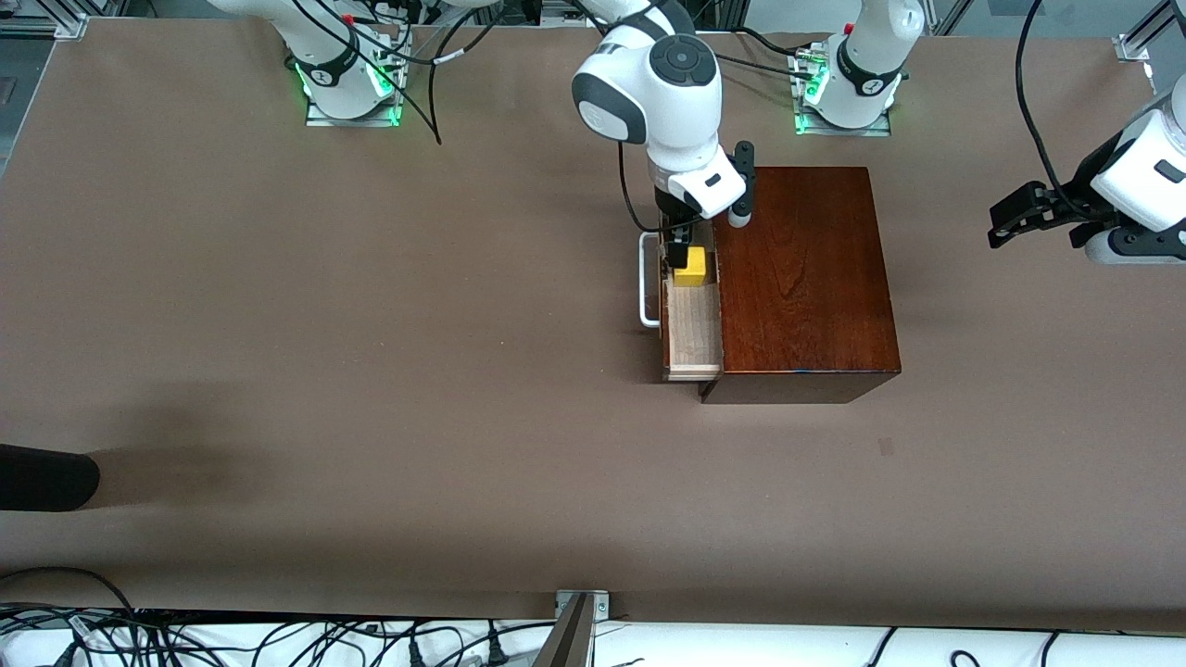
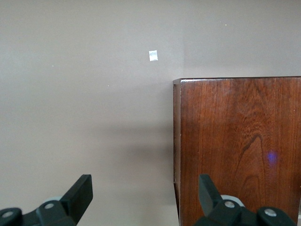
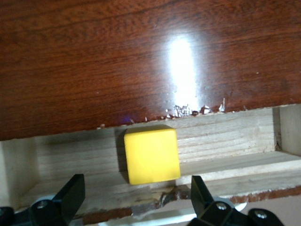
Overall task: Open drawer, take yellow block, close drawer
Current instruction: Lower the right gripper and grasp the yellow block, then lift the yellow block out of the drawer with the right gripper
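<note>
**Ana:** Right gripper (image 1: pixel 679 252) hung over the open drawer (image 1: pixel 693 338), just above the centre of the front view. Its fingers were spread wider than the yellow block (image 1: pixel 691 266) and were not touching it.

**Ben:** Where did the block sit?

**Ana:** From the camera outward, the drawer's nearer stretch of pale wood was bare. The block lay on the floor about midway along, just beside the dark box (image 1: pixel 801 278). In the right wrist view it sat mid-frame (image 3: pixel 151 155).

**Ben:** How would it handle?

**Ana:** I judged it 1 light, rigid cube with smooth faces. It looked a little slippery but not fragile. I'd pinch 2 opposite faces squarely at mid-height. The drawer wall and the box edge left little room, so a straight descent looked safest.

**Ben:** And the left arm?

**Ana:** It waited. The left gripper (image 1: pixel 1005 222) was spread and empty, high in the frame over the table at the left arm's end.
</note>
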